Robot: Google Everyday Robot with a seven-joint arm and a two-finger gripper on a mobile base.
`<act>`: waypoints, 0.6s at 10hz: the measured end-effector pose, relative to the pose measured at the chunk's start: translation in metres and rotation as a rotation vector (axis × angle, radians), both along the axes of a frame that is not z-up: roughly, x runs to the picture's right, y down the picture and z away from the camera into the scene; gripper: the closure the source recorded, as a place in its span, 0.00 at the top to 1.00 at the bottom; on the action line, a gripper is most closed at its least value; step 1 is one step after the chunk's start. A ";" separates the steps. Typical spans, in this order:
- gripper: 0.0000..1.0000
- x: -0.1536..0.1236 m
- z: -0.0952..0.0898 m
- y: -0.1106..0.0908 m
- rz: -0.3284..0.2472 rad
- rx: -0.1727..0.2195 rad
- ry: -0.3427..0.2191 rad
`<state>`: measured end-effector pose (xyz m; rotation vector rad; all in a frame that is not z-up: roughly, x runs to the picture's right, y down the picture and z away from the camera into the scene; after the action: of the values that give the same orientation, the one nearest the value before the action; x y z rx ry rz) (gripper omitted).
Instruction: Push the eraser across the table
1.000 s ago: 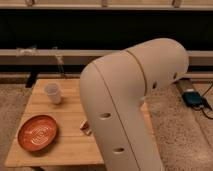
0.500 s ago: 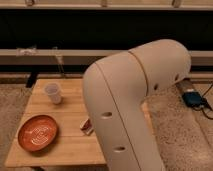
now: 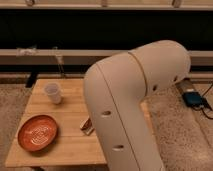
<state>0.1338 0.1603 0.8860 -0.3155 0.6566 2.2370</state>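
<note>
1. When this moment is set beside the views from a second and half a second back, almost nothing differs: the big white curved robot arm [image 3: 135,100] fills the near right much as it did, its left edge perhaps a shade further right. The things on the wood lie where they lay.
2. The claw is out of sight, hidden behind that arm. Its fingers are pressed together, and whether they touch anything cannot be told.
3. Underneath stands the rectangular light wooden worktop of lengthwise planks [image 3: 75,144], its right part covered by the arm.
4. Nearest on it, toward the front left corner, lies a round orange-brown plate with a pale swirl pattern [image 3: 37,132].
5. Right of the plate, about halfway back, a small reddish-brown and pale block that looks to be the eraser [image 3: 87,126] lies on the wood, just at the arm's left edge and partly hidden by it.
6. Further back on the left stands a white cup [image 3: 53,93], upright, well apart from the plate.
7. A speckled grey floor [image 3: 195,140] surrounds the worktop, and on it at the right lies a small blue device with a dark cable [image 3: 192,98].
8. Beyond runs a long pale ledge [image 3: 100,56], with a dark wall panel [image 3: 100,27] above it.
9. By count: one arm, one worktop, one plate, one eraser, one cup, one blue device.
</note>
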 end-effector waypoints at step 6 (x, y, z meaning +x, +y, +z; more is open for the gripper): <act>0.00 0.027 0.015 -0.022 0.002 0.040 0.026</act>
<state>0.1612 0.1388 0.9013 -0.2678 0.6252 2.2563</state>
